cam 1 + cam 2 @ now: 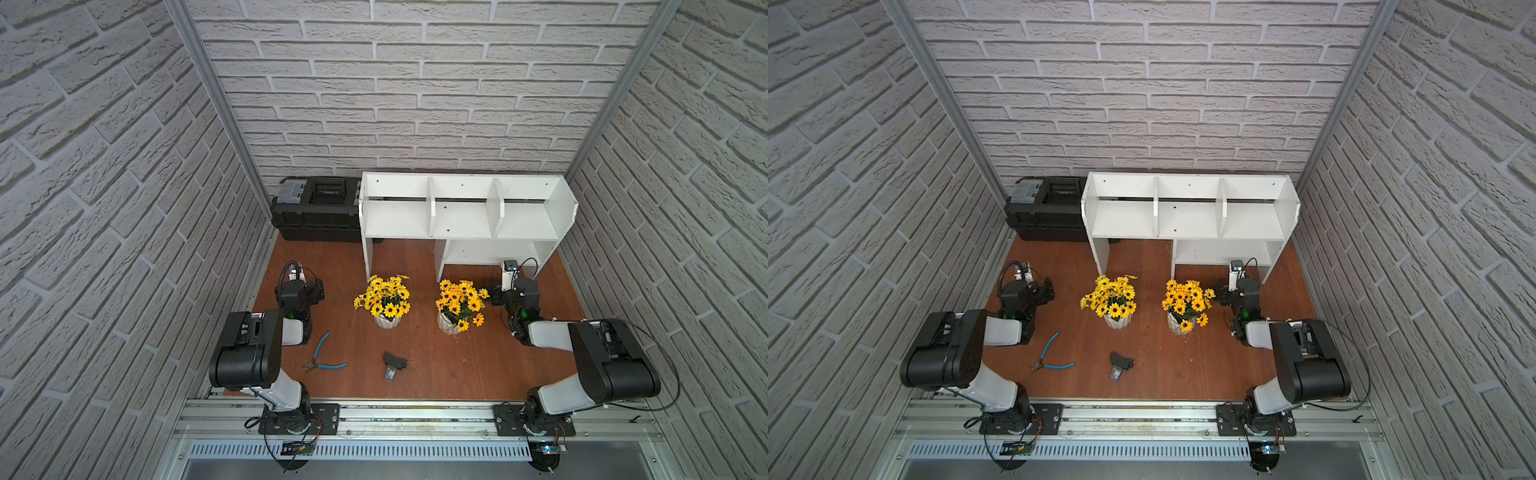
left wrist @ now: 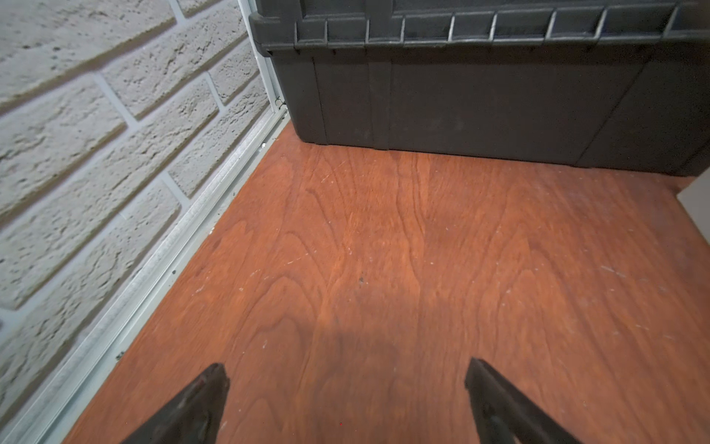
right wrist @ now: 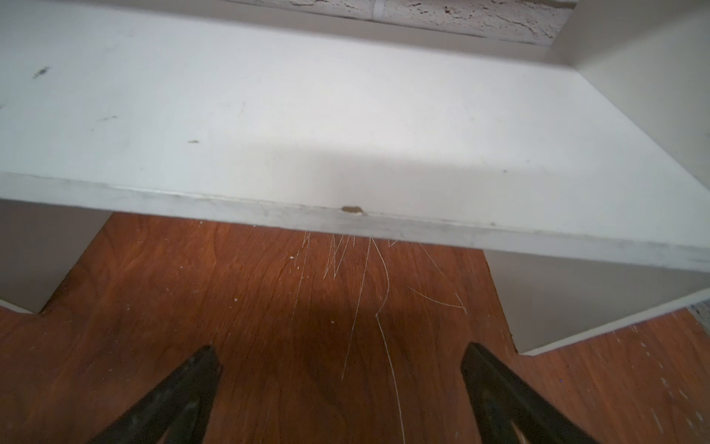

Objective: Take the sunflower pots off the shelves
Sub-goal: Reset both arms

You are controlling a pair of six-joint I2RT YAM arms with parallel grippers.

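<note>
The right end effector (image 3: 340, 348) has its jaws spread wide with nothing between them. It hangs over scratched bench (image 3: 269, 346), just in front of the lower board of the shelves (image 3: 307, 127) and not touching it. The left end effector (image 2: 345, 367) is just as wide and also empty. It sits over bare bench, well out from the shelves, and faces the black toolbox (image 2: 480, 103).

Both sunflower pots stand upright on the bench in front of the shelves (image 1: 432, 208), clear of it and apart from each other. In a top view the ribbed sunflower pot (image 1: 386, 321) stands before the open gap under the shelves. The other sunflower pot (image 1: 448, 326) stands before the upright post at the inner end of the lower shelf. Its flowers reach close to the right arm's wrist; whether they touch cannot be told.

The toolbox stands against the back wall, just beside the end of the shelves nearer the left arm. Farther out from the shelves than the pots lie blue-handled pliers (image 1: 324, 357) and a small black part (image 1: 392, 363), flat on the bench.
</note>
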